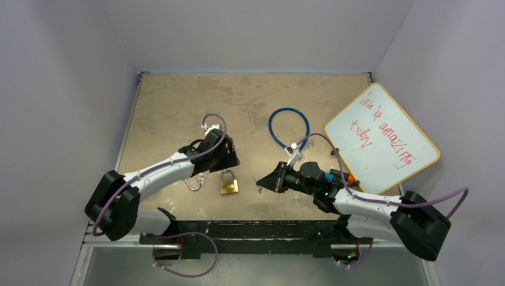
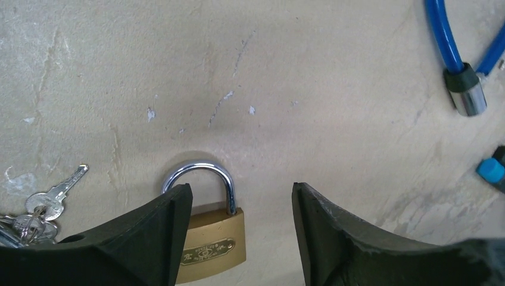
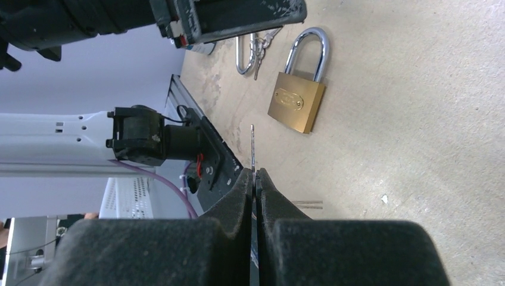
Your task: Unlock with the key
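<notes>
A brass padlock [image 1: 228, 183] with a steel shackle lies flat on the tan table; it also shows in the left wrist view [image 2: 211, 241] and the right wrist view [image 3: 297, 101]. My left gripper [image 2: 241, 232] is open just above it, its left finger over the padlock's left side. My right gripper [image 3: 254, 179] is shut on a thin key [image 3: 252, 146] whose blade sticks out toward the padlock, a short way to its right in the top view [image 1: 260, 182].
A key bunch on a carabiner [image 1: 194, 182] lies left of the padlock. A blue cable lock [image 1: 288, 128] lies beyond the right arm, and a whiteboard [image 1: 381, 138] lies at the right.
</notes>
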Controlling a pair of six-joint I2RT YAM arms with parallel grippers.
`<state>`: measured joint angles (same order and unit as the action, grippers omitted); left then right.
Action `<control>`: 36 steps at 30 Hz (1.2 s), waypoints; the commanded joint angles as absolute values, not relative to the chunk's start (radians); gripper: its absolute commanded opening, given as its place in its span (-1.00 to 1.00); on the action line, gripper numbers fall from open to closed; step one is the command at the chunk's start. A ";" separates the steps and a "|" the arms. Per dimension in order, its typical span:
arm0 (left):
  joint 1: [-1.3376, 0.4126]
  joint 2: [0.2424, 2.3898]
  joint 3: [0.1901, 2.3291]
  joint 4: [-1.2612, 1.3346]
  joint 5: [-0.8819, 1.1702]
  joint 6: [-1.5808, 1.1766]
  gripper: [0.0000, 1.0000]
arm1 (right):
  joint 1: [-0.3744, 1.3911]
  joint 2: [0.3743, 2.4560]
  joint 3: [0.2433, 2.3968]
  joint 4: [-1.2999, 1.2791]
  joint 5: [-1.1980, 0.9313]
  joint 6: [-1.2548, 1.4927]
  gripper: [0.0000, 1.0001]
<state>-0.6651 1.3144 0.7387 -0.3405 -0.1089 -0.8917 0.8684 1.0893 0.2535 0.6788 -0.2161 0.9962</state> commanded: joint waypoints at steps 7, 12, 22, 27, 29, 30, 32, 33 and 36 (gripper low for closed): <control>-0.703 1.389 0.800 -0.399 -0.194 -1.067 0.12 | 0.869 1.096 0.268 0.638 -0.158 0.977 -1.00; -0.714 1.439 0.780 -0.379 -0.154 -1.085 0.01 | 0.869 1.097 0.275 0.623 -0.155 0.974 -1.00; -0.722 1.543 0.829 -0.410 -0.183 -1.074 0.03 | 0.869 1.104 0.280 0.604 -0.131 0.983 -1.00; -0.737 1.625 0.893 -0.509 -0.243 -1.051 0.02 | 0.870 1.112 0.290 0.569 -0.110 0.983 -1.00; -0.740 1.647 0.902 -0.522 -0.263 -1.048 -0.02 | 0.869 1.111 0.290 0.570 -0.105 0.983 -1.00; -0.742 1.654 0.905 -0.524 -0.270 -1.048 -0.06 | 0.869 1.109 0.288 0.569 -0.103 0.983 -1.00; -0.750 1.671 0.916 -0.524 -0.277 -1.042 -0.21 | 0.870 1.101 0.285 0.568 -0.098 0.987 -1.00; -0.756 1.679 0.922 -0.521 -0.277 -1.035 -0.33 | 0.870 1.097 0.283 0.567 -0.096 0.988 -1.00; -0.763 1.699 0.946 -0.519 -0.278 -1.007 -0.76 | 0.869 1.082 0.282 0.553 -0.094 0.987 -1.00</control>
